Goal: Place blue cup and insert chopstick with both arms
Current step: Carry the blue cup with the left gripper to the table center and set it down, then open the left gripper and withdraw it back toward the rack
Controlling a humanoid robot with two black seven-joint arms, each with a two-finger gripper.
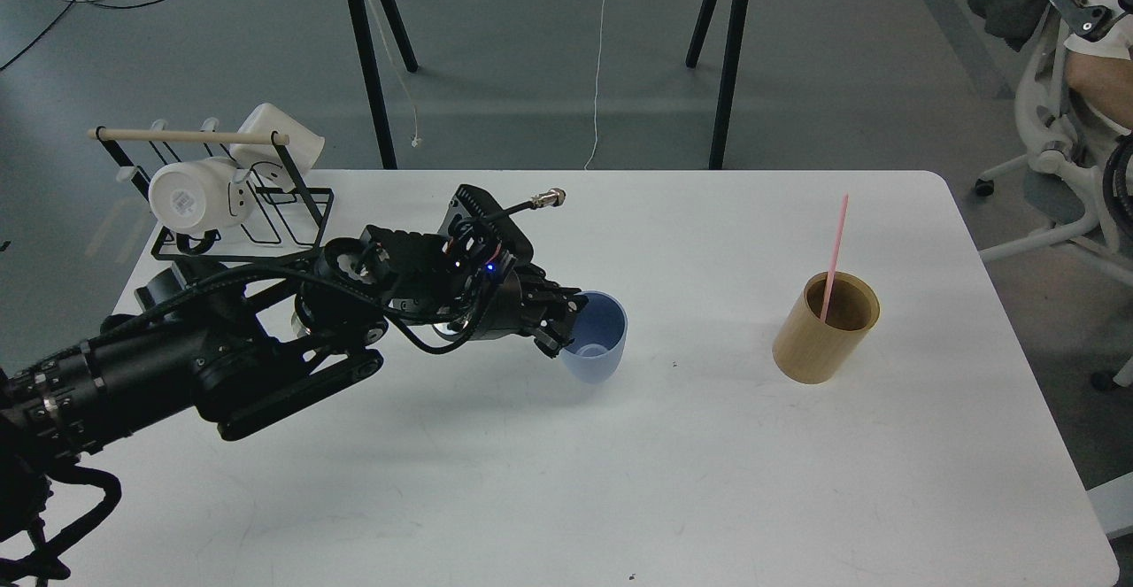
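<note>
The pale-blue cup (595, 337) is held upright just above the middle of the white table (620, 481). My left gripper (564, 321) reaches in from the left and is shut on the cup's left rim, with one finger inside the cup. The pink chopstick (833, 258) stands leaning in the tan bamboo cylinder (825, 328) at the right of the table, well apart from the cup. My right arm is not in view.
A black wire rack (239, 215) with a wooden rod and two white mugs (190, 196) stands at the table's back left corner. Another table's legs stand beyond the far edge. An office chair (1062, 127) is at the right.
</note>
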